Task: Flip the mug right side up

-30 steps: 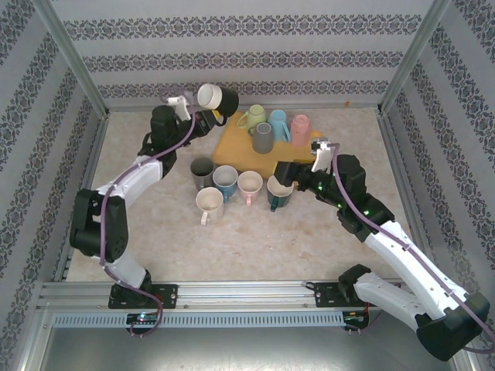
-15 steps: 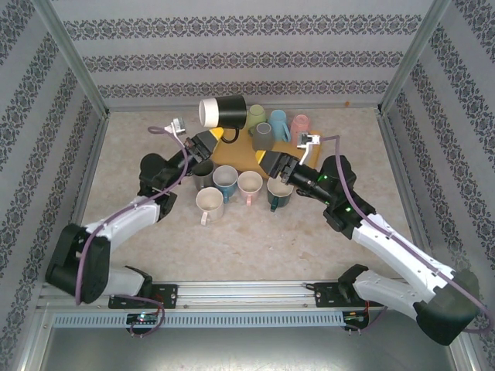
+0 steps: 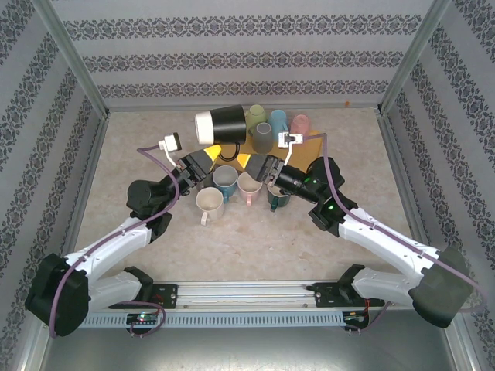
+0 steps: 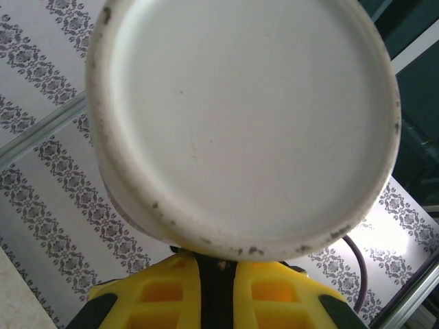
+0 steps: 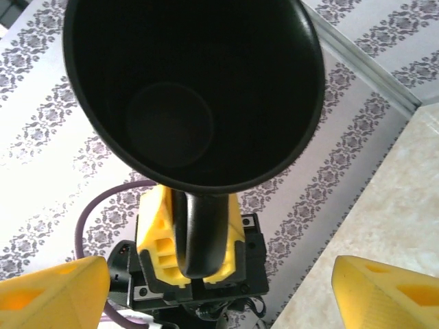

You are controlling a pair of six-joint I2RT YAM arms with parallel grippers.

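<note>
- Top external: I have the black mug (image 3: 226, 124) up off the tabletop (image 3: 309, 232), lying on its side in the air. Its white base points left and its mouth points right.
- The left gripper (image 3: 213, 157) comes up from just below and nearside of the mug. It looks clenched on the handle under the mug's body, though the handle is hard to pick out there.
- The right gripper (image 3: 261, 164) sits below and to the right of the mug, on its mouth side, with the jaws spread and nothing in them.
- The other mugs (image 3: 226, 179) stand on the tabletop under and beyond the held mug, partly covered by both grippers.
- Left wrist: the mug's white base (image 4: 240, 116) sits just above the left gripper (image 4: 218, 288). The yellow fingers (image 4: 164, 301) are pressed together with a dark strip between them, which I take to be the handle. The mug's body is hidden behind the base.
- Right wrist: I look straight into the mug's mouth (image 5: 192, 89), so its long axis points at the right gripper (image 5: 219, 301).
- The handle (image 5: 199, 233) hangs below the mug, pinched by the left gripper's fingers (image 5: 156, 233).
- The right fingertips (image 5: 48, 295) stand wide apart, below the mug and not touching it.
- My judgement: the mouth has to swing upward, and the right gripper is nearer the rim.
</note>
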